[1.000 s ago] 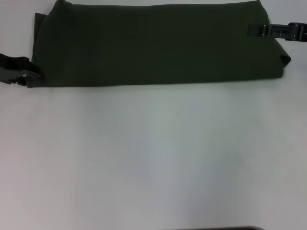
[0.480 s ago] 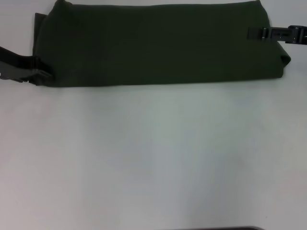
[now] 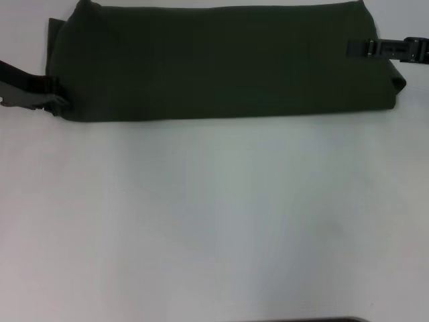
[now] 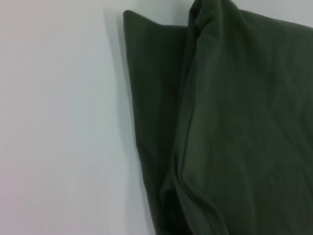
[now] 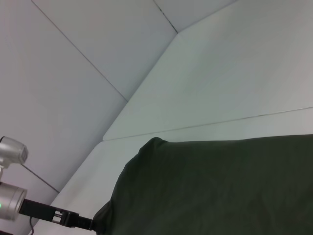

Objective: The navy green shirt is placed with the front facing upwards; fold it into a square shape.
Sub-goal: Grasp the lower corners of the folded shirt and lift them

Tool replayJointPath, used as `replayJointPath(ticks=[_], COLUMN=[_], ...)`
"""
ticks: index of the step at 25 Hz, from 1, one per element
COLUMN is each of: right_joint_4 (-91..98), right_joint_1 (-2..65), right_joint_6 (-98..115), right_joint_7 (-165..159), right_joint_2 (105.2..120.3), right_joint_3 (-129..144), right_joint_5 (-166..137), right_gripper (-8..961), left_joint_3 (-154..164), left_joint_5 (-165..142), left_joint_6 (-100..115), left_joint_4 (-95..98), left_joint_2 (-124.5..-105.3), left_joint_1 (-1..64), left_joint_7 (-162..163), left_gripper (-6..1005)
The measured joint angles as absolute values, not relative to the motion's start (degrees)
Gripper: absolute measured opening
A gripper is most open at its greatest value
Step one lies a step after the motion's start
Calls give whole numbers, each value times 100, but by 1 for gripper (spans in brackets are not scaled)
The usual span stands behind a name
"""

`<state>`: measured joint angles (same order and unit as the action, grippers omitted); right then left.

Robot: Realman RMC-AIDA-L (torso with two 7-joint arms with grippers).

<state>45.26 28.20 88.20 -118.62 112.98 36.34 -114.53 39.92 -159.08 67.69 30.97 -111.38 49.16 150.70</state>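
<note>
Left hand [image 3: 57, 100] and right hand [image 3: 352, 47] low, far apart

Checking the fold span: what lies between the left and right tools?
In the head view only the navy green shirt, folded into a long band, spans from the left tool to the right tool.

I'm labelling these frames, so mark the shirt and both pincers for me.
navy green shirt [image 3: 221, 64]: head view, middle of the folded cloth.
left pincer [image 3: 50, 97]: head view, tip at the shirt's left edge.
right pincer [image 3: 355, 47]: head view, tip over the shirt's right end.
</note>
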Motion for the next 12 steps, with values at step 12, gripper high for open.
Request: replayJointPath(ticks=[12], right_joint_4=[4492], right_joint_1=[2874], right_joint_6=[8817], right_joint_7=[-11980], right_joint_2=[11236], right_joint_3=[3647], right_joint_5=[-11469], right_gripper=[917], left_joint_3=[4095], left_joint_5=[-15909], left_joint_6=[6946], left_joint_4=[3290], left_joint_2=[-11183], left_joint_1=[4923], left_joint_7=[15062], left_gripper=[90])
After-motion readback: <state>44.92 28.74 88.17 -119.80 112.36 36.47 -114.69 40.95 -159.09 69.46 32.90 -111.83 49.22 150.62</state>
